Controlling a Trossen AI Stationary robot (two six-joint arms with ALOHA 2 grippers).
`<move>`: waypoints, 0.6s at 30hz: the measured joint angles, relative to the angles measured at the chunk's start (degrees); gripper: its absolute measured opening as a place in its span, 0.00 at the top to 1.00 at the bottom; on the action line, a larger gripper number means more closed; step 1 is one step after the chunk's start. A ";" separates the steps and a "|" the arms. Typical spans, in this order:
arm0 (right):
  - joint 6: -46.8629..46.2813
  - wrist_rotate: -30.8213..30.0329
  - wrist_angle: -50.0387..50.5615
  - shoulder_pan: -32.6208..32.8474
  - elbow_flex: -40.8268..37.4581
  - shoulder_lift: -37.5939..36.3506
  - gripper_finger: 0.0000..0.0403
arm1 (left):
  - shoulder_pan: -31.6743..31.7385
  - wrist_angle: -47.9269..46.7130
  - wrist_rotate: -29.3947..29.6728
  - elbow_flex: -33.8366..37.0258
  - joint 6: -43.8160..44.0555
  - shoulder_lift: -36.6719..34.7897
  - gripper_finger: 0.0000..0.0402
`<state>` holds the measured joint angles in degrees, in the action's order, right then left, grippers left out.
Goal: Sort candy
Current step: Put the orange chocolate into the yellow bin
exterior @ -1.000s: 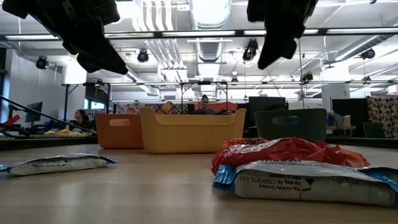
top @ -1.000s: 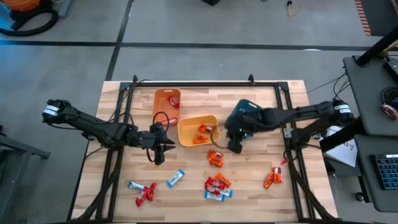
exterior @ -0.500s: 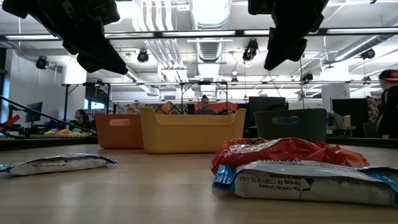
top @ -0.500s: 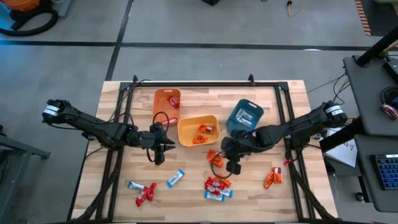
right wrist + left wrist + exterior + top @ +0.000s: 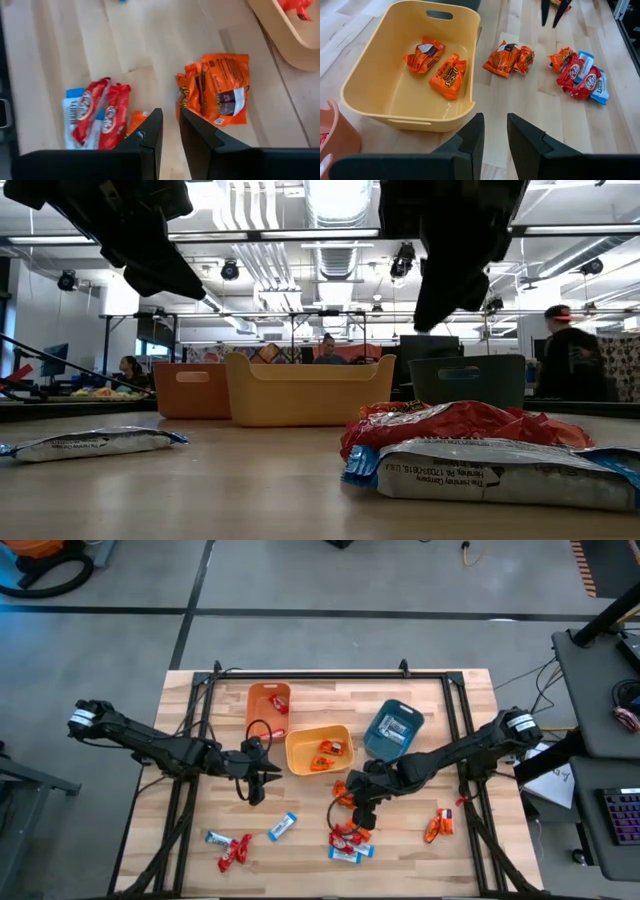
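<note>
Candy lies scattered on the wooden table. Two orange packets (image 5: 345,790) (image 5: 220,90) lie beside a mixed pile of red wrappers (image 5: 102,117) and blue-and-white bars (image 5: 348,843). My right gripper (image 5: 360,810) (image 5: 171,117) hovers above the table between those packets and the pile, open by a narrow gap, holding nothing. My left gripper (image 5: 258,782) (image 5: 495,120) waits left of the yellow bin (image 5: 318,748), also narrowly open and empty. More candy lies near-left (image 5: 235,850) and near-right (image 5: 438,825). The yellow bin holds orange packets (image 5: 437,62).
The orange bin (image 5: 268,705) holds red candy and the teal bin (image 5: 393,728) two blue-and-white bars; both stand toward the far side, flanking the yellow bin. A black frame rail (image 5: 330,675) runs along the table's far edge. People show in the room behind (image 5: 570,360).
My right gripper has moved from beside the yellow and teal bins toward the table's near edge and somewhat left, ending above the orange packets and the mixed pile. The teal bin now shows uncovered. A person has walked into the background.
</note>
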<state>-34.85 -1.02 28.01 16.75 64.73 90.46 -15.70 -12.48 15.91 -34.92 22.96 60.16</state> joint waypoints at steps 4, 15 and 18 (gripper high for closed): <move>1.71 0.66 -0.16 0.42 0.00 1.31 0.86 | 0.00 -0.01 0.02 0.00 -1.43 0.00 0.83; 24.13 1.39 0.04 2.63 -0.39 2.59 0.86 | 0.00 -0.03 0.04 0.00 -2.92 0.00 0.83; 22.91 0.79 -0.13 1.99 -0.37 2.99 0.86 | 0.00 -0.10 0.04 0.02 -2.92 0.00 0.83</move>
<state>-11.95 -0.22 27.88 18.74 64.36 93.45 -15.70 -12.58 15.94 -34.89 20.03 60.16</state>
